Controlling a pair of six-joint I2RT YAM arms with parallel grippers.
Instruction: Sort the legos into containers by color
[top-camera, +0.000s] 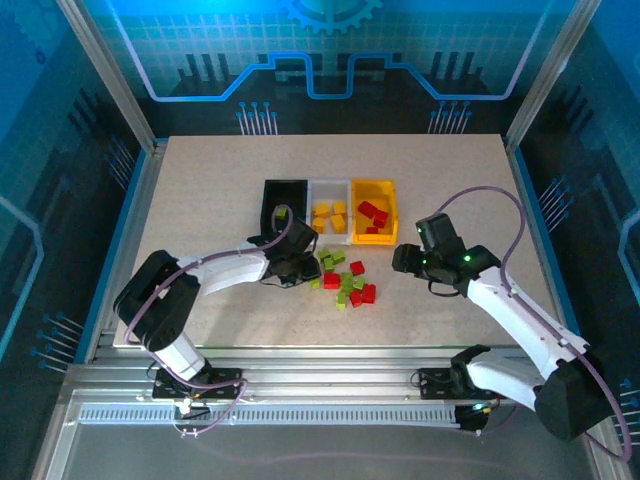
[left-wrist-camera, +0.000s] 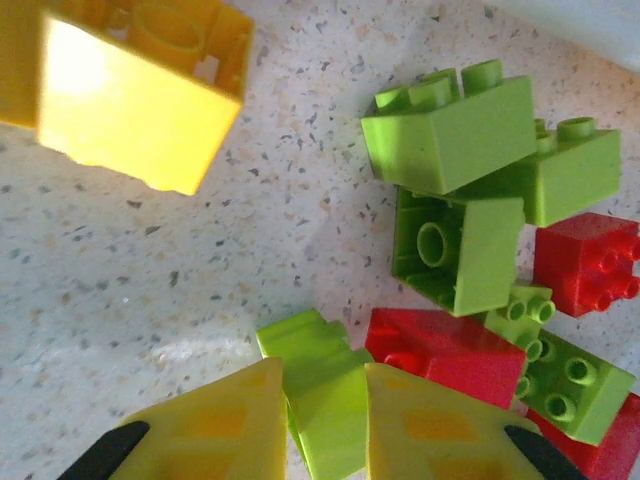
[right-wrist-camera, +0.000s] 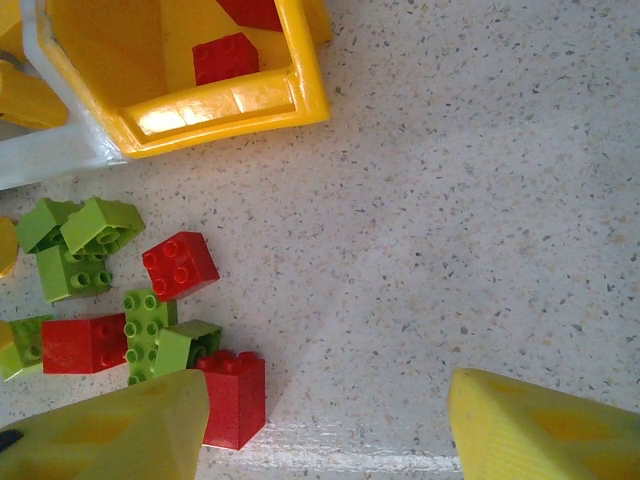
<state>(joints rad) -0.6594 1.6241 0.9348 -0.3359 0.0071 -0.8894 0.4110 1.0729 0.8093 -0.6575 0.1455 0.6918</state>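
Note:
My left gripper is at the left edge of the loose pile of legos and is shut on a lime green lego, held between its yellow fingers just above the table. More green legos and red legos lie right beside it, and a yellow lego lies further off. My right gripper hovers right of the pile, open, with bare table between its fingers. A red lego stands next to its left finger.
Behind the pile stand three containers in a row. The black bin holds a green lego, the white bin holds yellow-orange ones, and the yellow bin holds red ones. The yellow bin's corner is close ahead of my right gripper.

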